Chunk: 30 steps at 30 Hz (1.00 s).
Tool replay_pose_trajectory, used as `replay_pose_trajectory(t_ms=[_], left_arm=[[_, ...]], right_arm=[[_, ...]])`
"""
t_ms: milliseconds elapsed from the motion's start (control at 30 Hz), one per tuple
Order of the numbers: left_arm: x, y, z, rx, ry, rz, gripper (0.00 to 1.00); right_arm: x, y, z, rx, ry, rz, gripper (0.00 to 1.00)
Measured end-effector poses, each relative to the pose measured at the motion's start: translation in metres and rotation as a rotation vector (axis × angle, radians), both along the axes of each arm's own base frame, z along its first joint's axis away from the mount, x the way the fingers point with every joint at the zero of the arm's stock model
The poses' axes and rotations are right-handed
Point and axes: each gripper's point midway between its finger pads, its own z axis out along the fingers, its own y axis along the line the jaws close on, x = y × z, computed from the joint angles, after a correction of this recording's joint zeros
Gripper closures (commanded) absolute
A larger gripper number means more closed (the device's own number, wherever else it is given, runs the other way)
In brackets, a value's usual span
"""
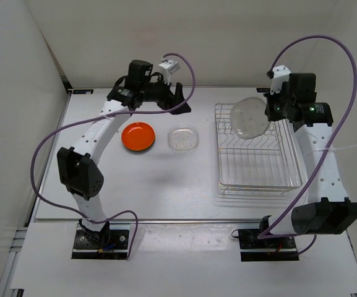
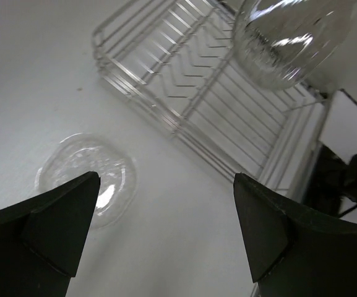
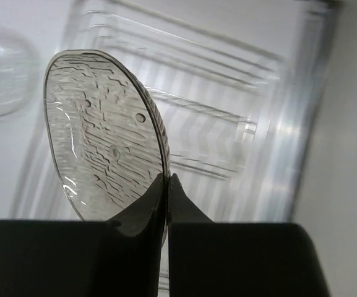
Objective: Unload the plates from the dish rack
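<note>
Glassy plate (image 3: 104,136) is pinched at its rim by the right claw (image 3: 167,180), clear of the dish rack (image 1: 258,164); left claw (image 2: 166,182) is spread empty.

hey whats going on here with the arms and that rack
The right gripper is shut on a clear glassy plate, holding it tilted above the wire dish rack. An orange plate and a second clear plate lie on the table left of the rack. The left gripper hangs open near them.

Open surface (image 1: 166,185) runs between the lying clear plate (image 1: 183,138) and the dish rack (image 1: 258,187) (low wire walls); a held clear plate (image 1: 249,117) hangs over its far-left corner.
</note>
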Motion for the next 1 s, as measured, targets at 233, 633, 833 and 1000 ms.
replay_pose_trajectory(t_ms=[233, 633, 833, 1000], left_arm=[[-0.02, -0.076, -0.023, -0.064, 0.141, -0.191, 0.0], [-0.019, -0.106, -0.018, -0.097, 0.172, -0.215, 0.08], [-0.016, -0.106, -0.011, -0.1, 0.161, -0.201, 0.42], [-0.012, -0.108, -0.004, -0.106, 0.138, -0.195, 0.75]], right_arm=[[-0.02, 0.061, -0.046, 0.305, 0.082, 0.154, 1.0], [-0.013, 0.091, -0.014, 0.527, -0.017, 0.208, 1.0], [-0.016, 0.097, -0.018, 0.572, 0.002, 0.217, 1.0], [-0.017, 0.101, -0.017, 0.596, 0.008, 0.225, 1.0]])
